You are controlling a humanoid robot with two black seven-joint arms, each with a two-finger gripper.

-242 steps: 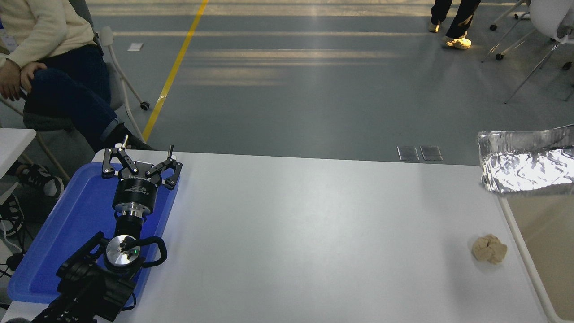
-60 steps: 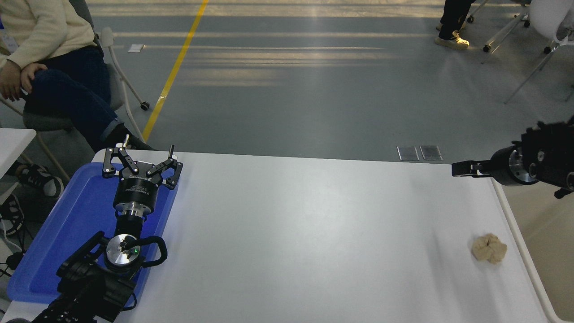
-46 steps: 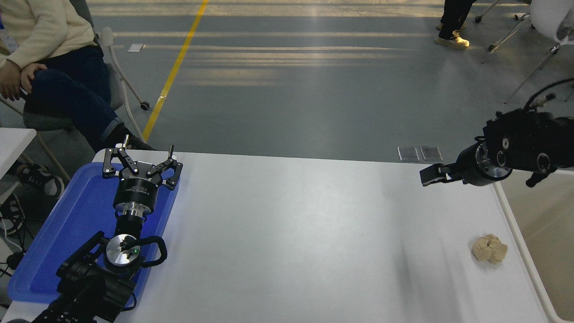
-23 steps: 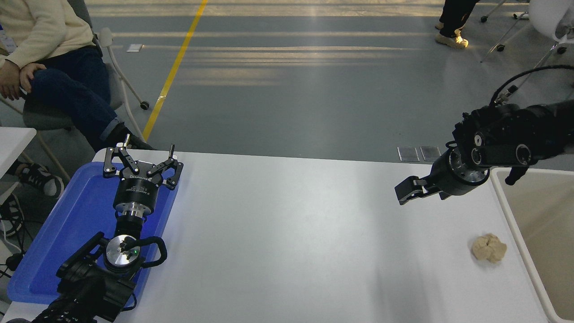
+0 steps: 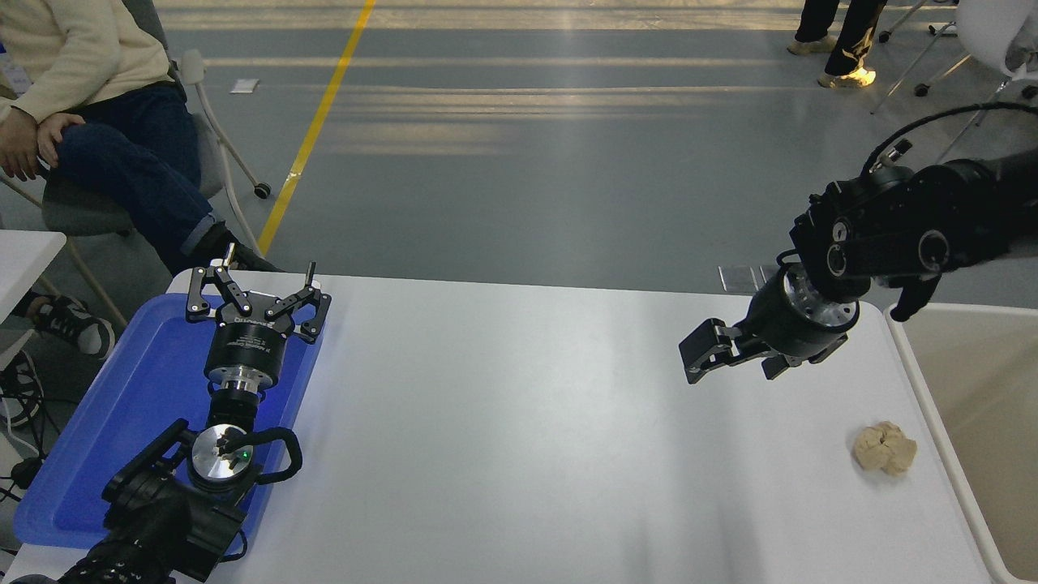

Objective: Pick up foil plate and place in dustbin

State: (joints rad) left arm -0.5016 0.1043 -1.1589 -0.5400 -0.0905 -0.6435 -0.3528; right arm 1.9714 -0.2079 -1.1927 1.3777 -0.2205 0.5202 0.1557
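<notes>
The foil plate is out of view. The dustbin (image 5: pixel 912 357), beige with a thick white rim, stands at the table's right edge, and only its left part shows. My right gripper (image 5: pixel 714 361) hangs over the table's right part, left of the bin's far corner. It points down and to the left, open and empty. My left gripper (image 5: pixel 259 272) is parked, open and empty, over the blue tray at the lower left.
A small tan lumpy wad (image 5: pixel 885 448) lies on the white table (image 5: pixel 519 422) near the bin's rim. A large blue plastic tray (image 5: pixel 154 381) lies at the table's left edge under the left arm. A seated person (image 5: pixel 89 97) is at the far left.
The foil plate, held over the bin earlier, is gone from sight. My right arm has swung left from over the bin out above the table and lowered a little.
</notes>
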